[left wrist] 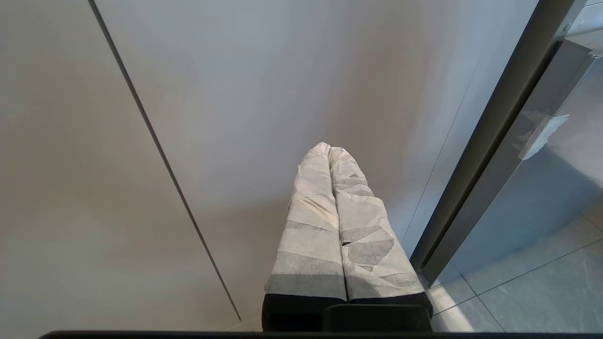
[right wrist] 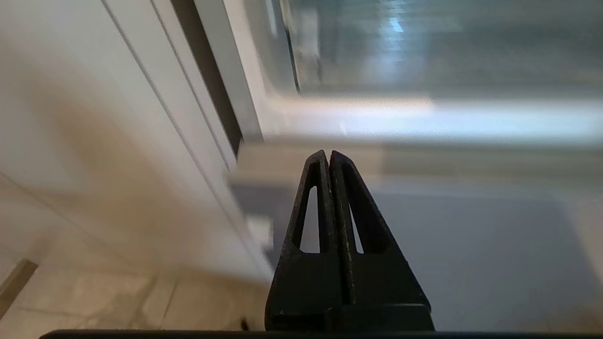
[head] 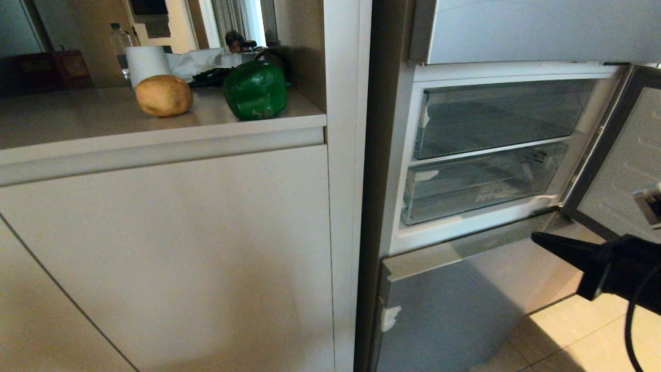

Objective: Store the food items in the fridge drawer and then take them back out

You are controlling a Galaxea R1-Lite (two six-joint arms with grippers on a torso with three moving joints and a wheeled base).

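Counter (head: 77, 124) bearing green pepper (head: 255, 90), well apart from closed right pincer (head: 537, 238)

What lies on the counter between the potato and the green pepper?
Nothing: in the head view the counter is bare between the potato and the green pepper; a dark object lies behind that gap.

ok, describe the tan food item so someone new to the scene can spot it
Look at the beige countertop left of the fridge. Two food items sit near its right end; the tan lump is the left one, in front of a white paper roll. Unlike the glossy green pepper beside it, it is matte, rounded and brown.
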